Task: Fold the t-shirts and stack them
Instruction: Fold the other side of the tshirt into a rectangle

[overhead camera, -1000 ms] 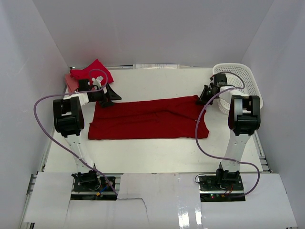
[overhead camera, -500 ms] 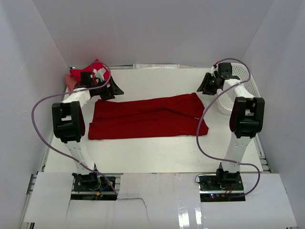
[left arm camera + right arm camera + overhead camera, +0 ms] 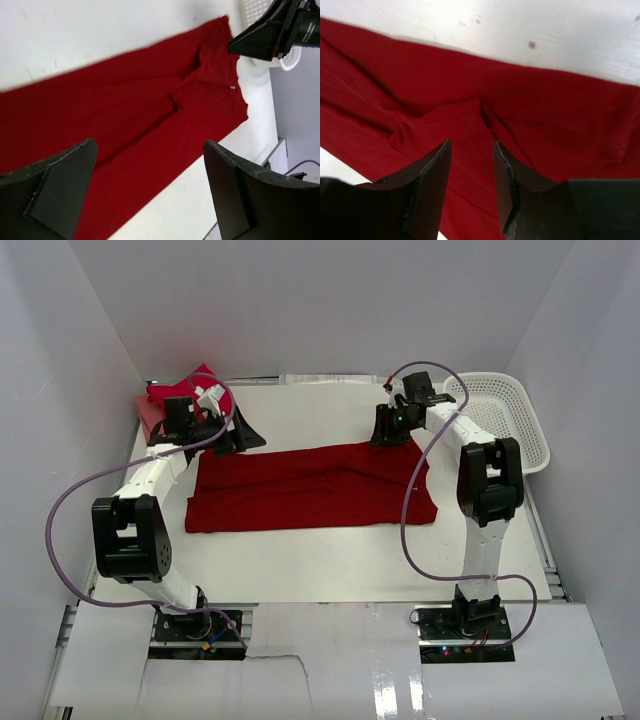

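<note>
Lying beneath right end effector (image 3: 471, 150): t-shirt (image 3: 555, 110)

Matt cloth, a matt top and plastic being shown.

The shirt (image 3: 310, 488) is being shown as dark red cloth, matt and soft, with shallow creases running along it. The pile (image 3: 165, 405) is being seen as brighter red cloth, likewise matt. The table (image 3: 330, 560) is being shown as a white, smooth, matt top, being marked by a few small dark specks. The basket (image 3: 515, 415) is being seen as white plastic lattice. The fingers (image 3: 427, 195) are being shown as black matt plastic, rough along the edges.
</note>
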You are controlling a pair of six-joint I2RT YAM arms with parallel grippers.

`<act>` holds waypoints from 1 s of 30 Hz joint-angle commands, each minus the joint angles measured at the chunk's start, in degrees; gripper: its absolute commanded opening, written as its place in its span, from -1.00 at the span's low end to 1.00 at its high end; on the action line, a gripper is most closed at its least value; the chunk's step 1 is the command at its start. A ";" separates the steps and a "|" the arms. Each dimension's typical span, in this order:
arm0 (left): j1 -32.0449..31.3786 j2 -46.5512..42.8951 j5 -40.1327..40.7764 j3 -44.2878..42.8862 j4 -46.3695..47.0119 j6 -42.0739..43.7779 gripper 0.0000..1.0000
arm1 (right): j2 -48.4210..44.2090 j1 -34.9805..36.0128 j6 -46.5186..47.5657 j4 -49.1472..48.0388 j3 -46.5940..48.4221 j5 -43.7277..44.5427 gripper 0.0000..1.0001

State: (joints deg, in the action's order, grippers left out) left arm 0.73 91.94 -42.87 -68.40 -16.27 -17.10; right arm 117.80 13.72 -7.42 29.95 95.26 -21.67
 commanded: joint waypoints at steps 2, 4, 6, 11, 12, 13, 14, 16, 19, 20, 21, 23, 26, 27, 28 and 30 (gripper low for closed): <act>0.24 -5.28 2.86 3.80 -3.30 -2.05 0.96 | 2.26 -0.27 2.23 3.18 2.91 0.31 -0.10; 0.23 -5.37 4.28 3.28 -6.30 -3.45 0.96 | 3.05 0.17 2.41 3.35 3.08 0.66 -0.10; 0.23 -5.19 4.03 3.01 -9.74 -2.85 0.96 | 3.66 0.78 2.67 3.53 3.35 0.84 -0.10; 0.23 -7.56 5.34 6.26 -9.40 -1.18 0.96 | 5.77 1.93 2.85 4.32 5.28 0.58 -0.09; 0.23 -7.91 6.04 7.13 -9.22 -1.00 0.96 | 6.30 2.10 2.85 4.41 5.63 0.58 -0.09; 0.23 -8.96 6.31 7.66 -8.52 -0.92 0.96 | 6.48 2.28 2.94 4.50 6.24 0.58 -0.09; 0.23 -9.49 6.48 8.28 -7.99 -1.00 0.96 | 6.57 2.37 2.94 4.59 6.51 0.58 -0.09; 0.23 -10.20 7.10 9.59 -7.46 -1.00 0.96 | 7.18 2.72 2.94 4.85 7.21 0.58 -0.08; 0.23 -10.03 6.05 10.39 -6.67 -1.18 0.96 | 8.15 3.33 3.11 5.46 8.53 0.66 -0.03; 0.23 -9.51 5.70 10.57 -6.67 -1.18 0.96 | 8.85 3.42 3.20 5.73 9.14 0.67 -0.02; 0.23 -9.15 5.43 10.57 -6.75 -1.18 0.96 | 9.11 3.68 3.20 5.99 9.50 0.84 0.00; 0.23 -8.89 4.82 10.66 -6.84 -1.09 0.96 | 9.55 3.86 3.20 6.08 9.68 1.28 0.00; 0.23 -9.32 5.17 10.83 -6.75 -1.00 0.96 | 10.26 3.95 3.03 6.08 9.42 1.54 -0.08; 0.23 -9.41 5.25 10.92 -6.75 -1.00 0.96 | 10.52 4.12 3.11 6.08 9.41 1.54 -0.08; 0.23 -9.50 5.34 11.01 -6.84 -1.09 0.96 | 10.78 4.21 3.20 6.25 9.41 1.81 -0.03; 0.23 -9.50 5.25 11.18 -6.84 -1.00 0.96 | 11.22 4.48 3.46 6.26 9.15 1.98 -0.01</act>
State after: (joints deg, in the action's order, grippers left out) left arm 0.78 84.01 -36.84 -57.69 -23.94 -18.90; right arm 128.64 17.76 -5.06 35.38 102.94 -20.34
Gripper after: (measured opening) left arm 0.976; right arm 0.492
